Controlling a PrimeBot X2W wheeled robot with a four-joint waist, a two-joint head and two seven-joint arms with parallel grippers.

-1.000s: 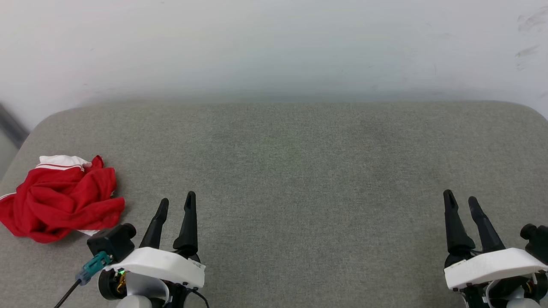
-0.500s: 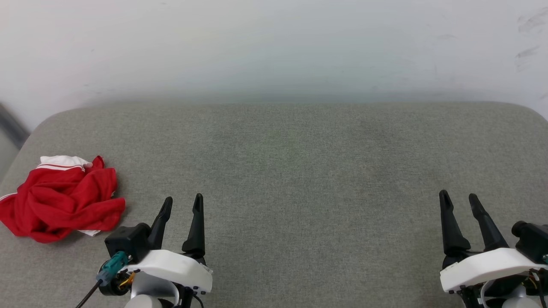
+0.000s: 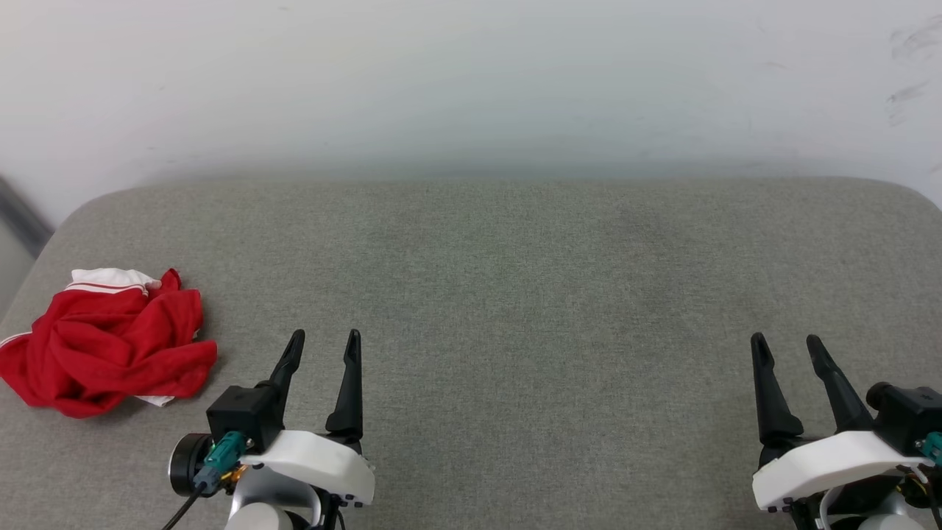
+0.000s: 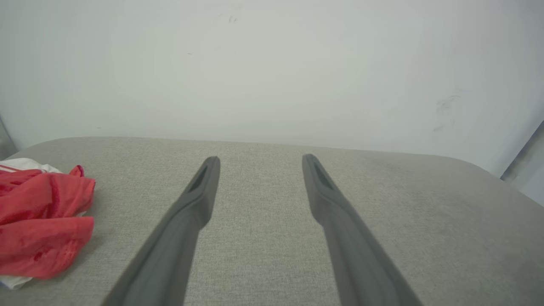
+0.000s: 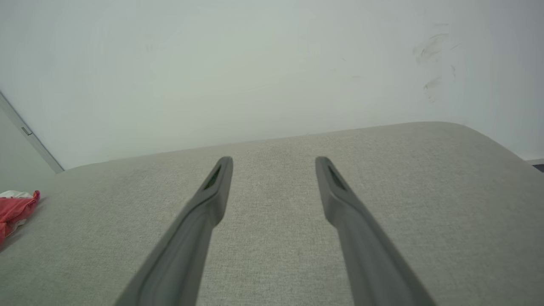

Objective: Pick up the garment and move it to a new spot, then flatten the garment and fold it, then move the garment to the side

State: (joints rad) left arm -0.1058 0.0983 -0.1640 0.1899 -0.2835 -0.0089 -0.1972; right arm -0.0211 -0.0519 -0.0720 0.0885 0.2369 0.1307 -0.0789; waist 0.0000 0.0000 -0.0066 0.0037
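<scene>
The garment (image 3: 110,346) lies crumpled near the left edge of the grey cushion (image 3: 515,280), off to the left of the left gripper (image 3: 325,337), spread and empty, and well apart from the equally spread right gripper (image 3: 784,340), so the left arm looks better placed to reach it.

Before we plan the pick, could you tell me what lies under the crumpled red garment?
The garment rests on the grey cushion; anything else beneath the heap is hidden.
</scene>
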